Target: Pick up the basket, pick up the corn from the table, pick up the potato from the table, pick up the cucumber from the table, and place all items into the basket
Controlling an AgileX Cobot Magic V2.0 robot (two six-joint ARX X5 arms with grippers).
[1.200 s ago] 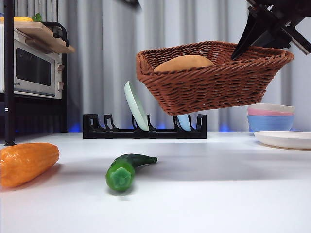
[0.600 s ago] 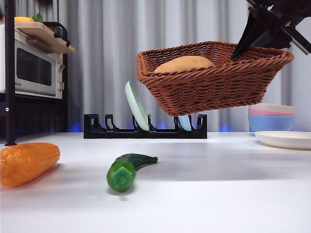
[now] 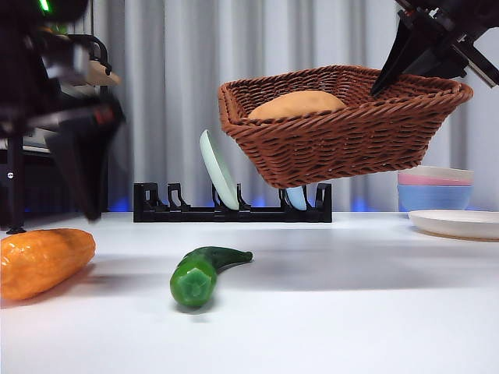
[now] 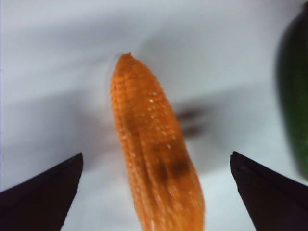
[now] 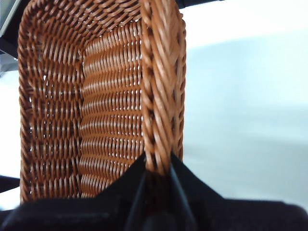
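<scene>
My right gripper [image 3: 409, 51] is shut on the braided rim of the brown wicker basket [image 3: 343, 136] and holds it tilted in the air at the upper right. The rim shows clamped between the jaws in the right wrist view [image 5: 158, 166]. The tan potato [image 3: 296, 103] lies inside the basket. The orange corn [image 3: 43, 261] lies on the white table [image 3: 351, 312] at the far left. My left gripper [image 3: 78, 195] hangs just above it, blurred, with its jaws open. In the left wrist view the corn [image 4: 149, 144] lies between the spread jaws. The green cucumber [image 3: 199, 273] lies mid-table and shows at the edge of the left wrist view [image 4: 294, 96].
A black dish rack [image 3: 234, 210] with two plates stands behind the cucumber. Stacked pastel bowls [image 3: 434, 191] and a white plate [image 3: 460, 224] sit at the right, under the basket's edge. A microwave on a shelf stands at the far left, mostly behind the left arm.
My left arm has come into the front view at the left, down over the corn. The basket, potato, corn and cucumber have stayed in place.
</scene>
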